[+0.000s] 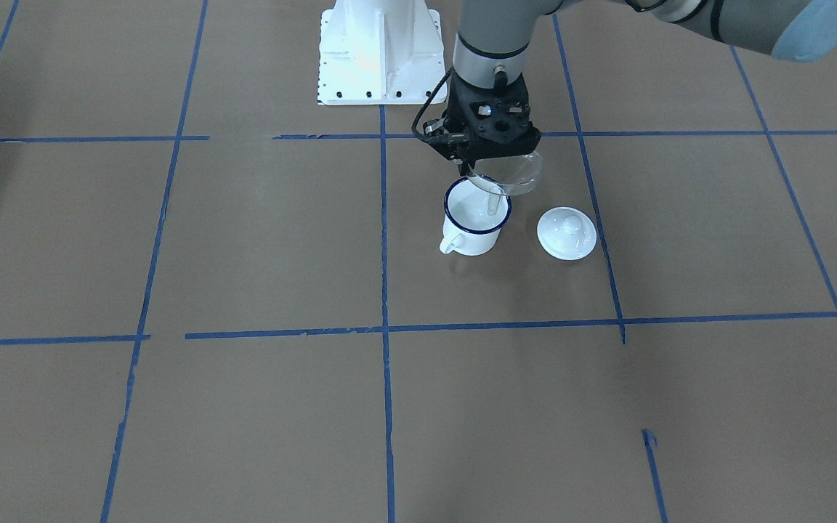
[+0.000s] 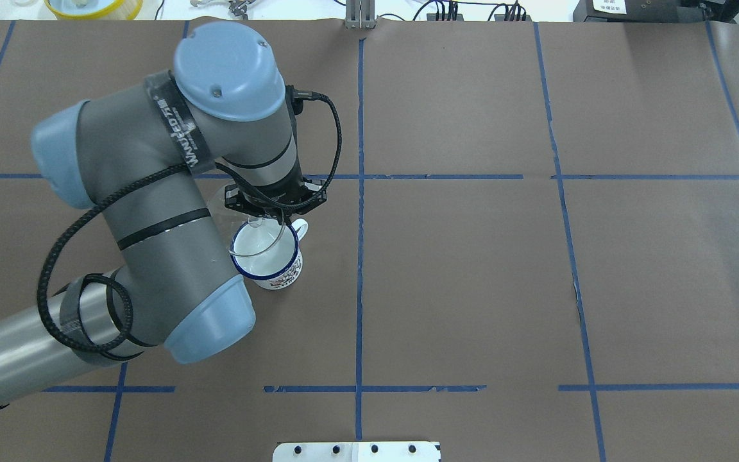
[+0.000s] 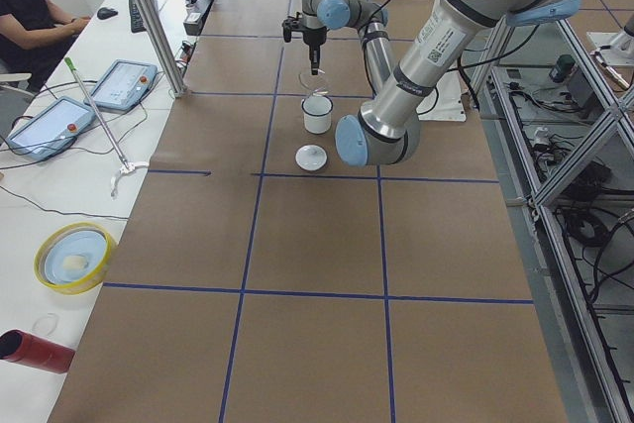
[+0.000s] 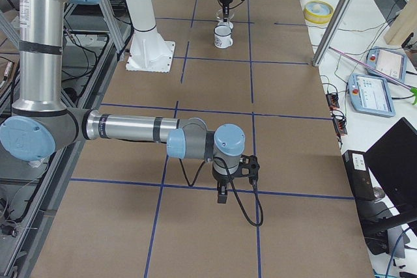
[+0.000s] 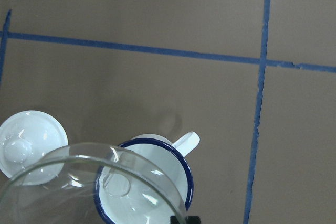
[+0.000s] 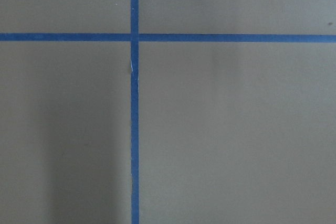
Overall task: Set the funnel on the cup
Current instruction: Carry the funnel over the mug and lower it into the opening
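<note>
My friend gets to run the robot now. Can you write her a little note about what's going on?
Left tool: shut on the funnel, gripping its rim, above the cup.
Right tool: far away from the cup; open.
Cup upright, lid beside it.
Done: funnel lifted, spout over the cup's mouth.
Left to do: lower it onto the cup, let go.
</note>
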